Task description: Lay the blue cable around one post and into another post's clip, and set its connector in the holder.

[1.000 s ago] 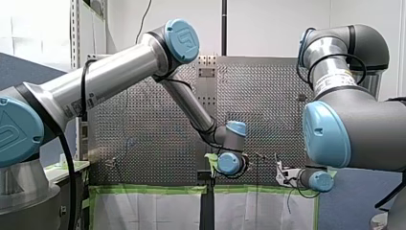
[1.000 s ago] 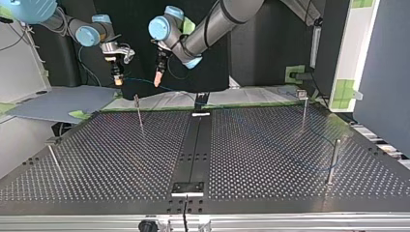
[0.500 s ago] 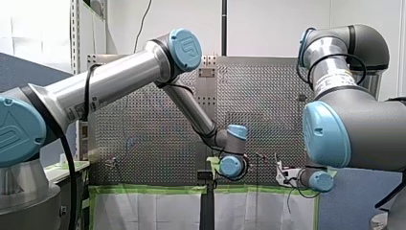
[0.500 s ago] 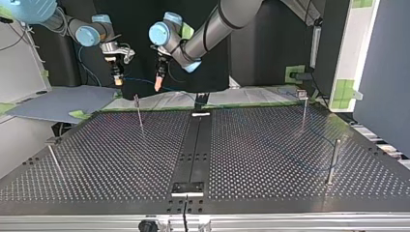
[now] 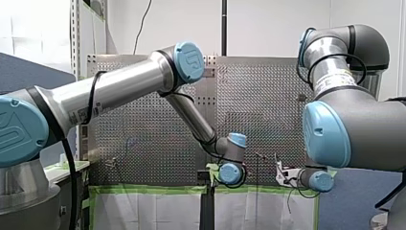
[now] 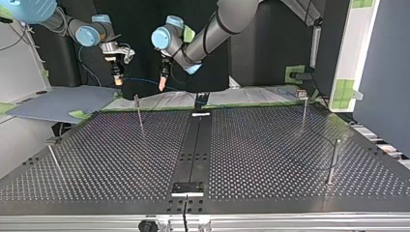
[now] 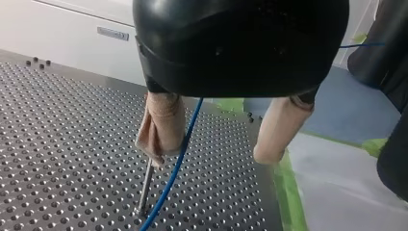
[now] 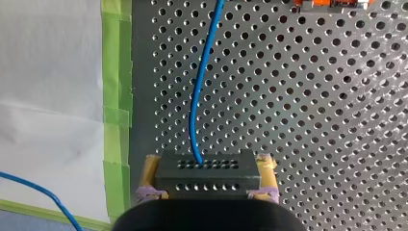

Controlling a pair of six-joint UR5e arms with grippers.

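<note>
Right gripper (image 8: 208, 163): yellow pads, clamped tight on the connector (image 8: 207, 177), one pad at each end of it. Place: upper left of the top view, aloft, near the far edge of the surface (image 6: 270, 159).

Connector: dark rectangular block with rows of small holes, pinched in the right gripper, clear of the surface.

Blue cable (image 8: 201, 91): rooted in the connector's face, running ahead of the right gripper over the perforated plate. In the top view, strung as a thin line from the right gripper across to the left gripper (image 7: 210, 156), upper left of the frame. In the left wrist view, lying along the inner side of one finger and passing down just beside a post (image 7: 146, 190). Around the post right of centre, not in any clip.

Left gripper: black body, beige pads (image 7: 161, 127), fingers spread wide, nothing clamped; cable loose against one finger only. Place: upper middle-left of the top view, near the right gripper, apart from it.

Posts, four, thin, upright, in the top view: upper left (image 6: 139, 110), upper right (image 6: 303, 105), right of centre (image 6: 332, 162), left edge (image 6: 52, 157).

Green tape (image 8: 115, 96): strip along the surface's edge, white sheet (image 8: 48, 96) beyond it.

Left arm (image 5: 119, 88): from the front view's left edge down to lower centre. Right arm (image 5: 354, 124): filling the frame's right side.
</note>
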